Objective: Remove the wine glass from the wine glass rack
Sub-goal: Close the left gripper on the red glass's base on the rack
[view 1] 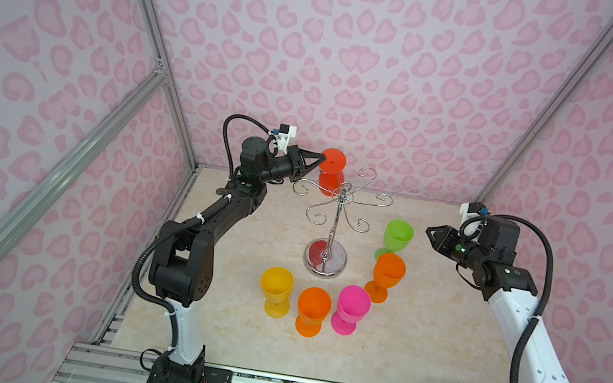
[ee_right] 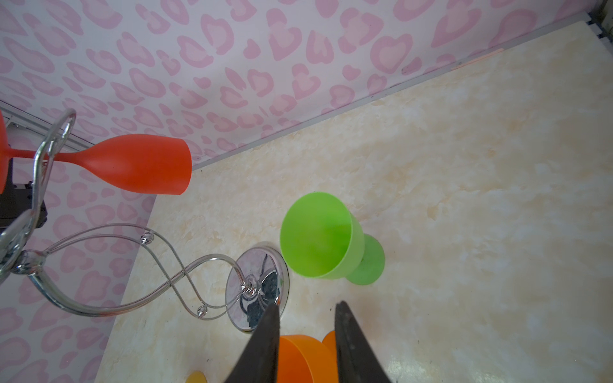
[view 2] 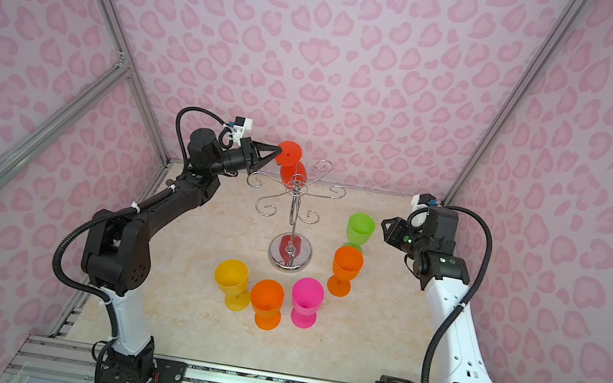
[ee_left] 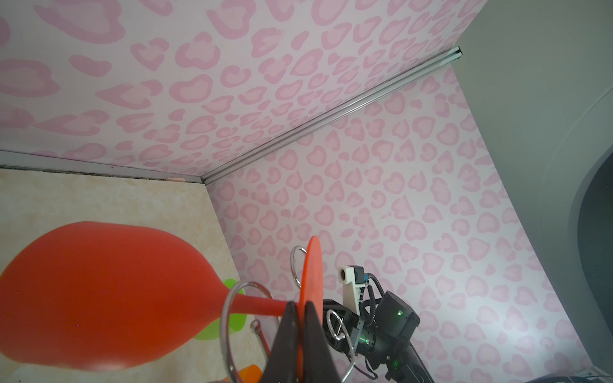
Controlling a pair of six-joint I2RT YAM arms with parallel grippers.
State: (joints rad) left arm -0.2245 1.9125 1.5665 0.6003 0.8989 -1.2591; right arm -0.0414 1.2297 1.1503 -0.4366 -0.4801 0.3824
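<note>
Left gripper [view 1: 322, 157] pinching wine glass [view 1: 331, 173] foot, right gripper [view 1: 429, 233] ajar, empty

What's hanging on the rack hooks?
One red wine glass, upside down, stem through a rear hook of the wine glass rack; left gripper shut on its foot. Other hooks are bare. Bowl's inside is hidden.

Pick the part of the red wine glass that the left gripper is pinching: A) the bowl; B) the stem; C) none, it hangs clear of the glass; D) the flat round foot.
D: the left wrist view shows the left gripper shut on the thin foot disc of the red wine glass, whose stem runs through a hook of the wine glass rack.
</note>
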